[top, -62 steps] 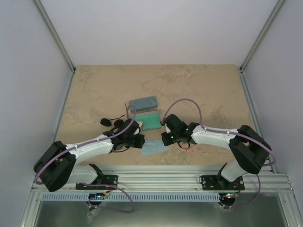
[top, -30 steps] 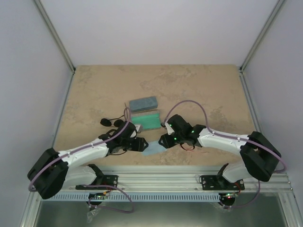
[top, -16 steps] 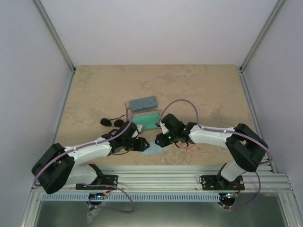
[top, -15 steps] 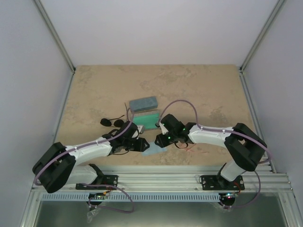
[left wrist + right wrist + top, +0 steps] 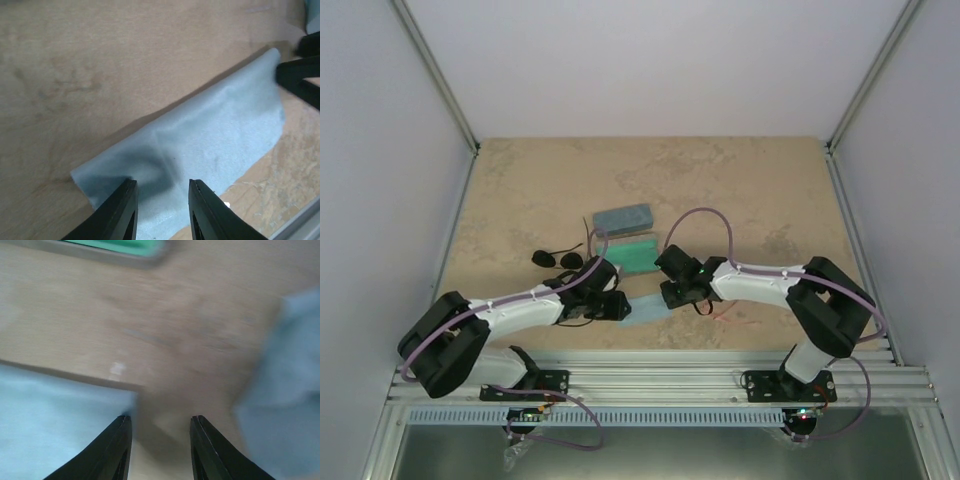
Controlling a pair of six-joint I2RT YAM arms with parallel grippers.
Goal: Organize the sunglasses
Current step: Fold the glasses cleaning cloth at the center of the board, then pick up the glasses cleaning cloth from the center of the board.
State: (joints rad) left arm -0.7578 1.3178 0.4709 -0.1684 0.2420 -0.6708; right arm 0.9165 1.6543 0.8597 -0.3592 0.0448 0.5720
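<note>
1. Overhead: the black sunglasses point(image 5: 555, 258) lie untouched on the desk point(image 5: 750, 190), just left of the left gripper point(image 5: 612, 303). A thin red trace beside the right forearm is probably the red sunglasses point(image 5: 723, 313), though it is too small to be sure. Both arms meet over a pale blue cloth point(image 5: 648, 311), with the right gripper point(image 5: 672, 292) at its far corner. Beyond lie an open green-lined case point(image 5: 638, 254) and a closed blue-grey case point(image 5: 622, 218).
2. Left wrist: the left gripper point(image 5: 159, 187) has its jaws partly released, tips apart over the near corner of the cloth point(image 5: 210, 140), with nothing seen clamped.
3. Right wrist, blurred: the right gripper point(image 5: 159, 422) has its jaws partly released over bare desk. Cloth point(image 5: 45, 410) shows to either side and the green-lined case point(image 5: 120, 245) lies ahead. Both pairs look light, with thin, fragile arms and slick lenses, so the bridge or frame front seems the safest hold.
</note>
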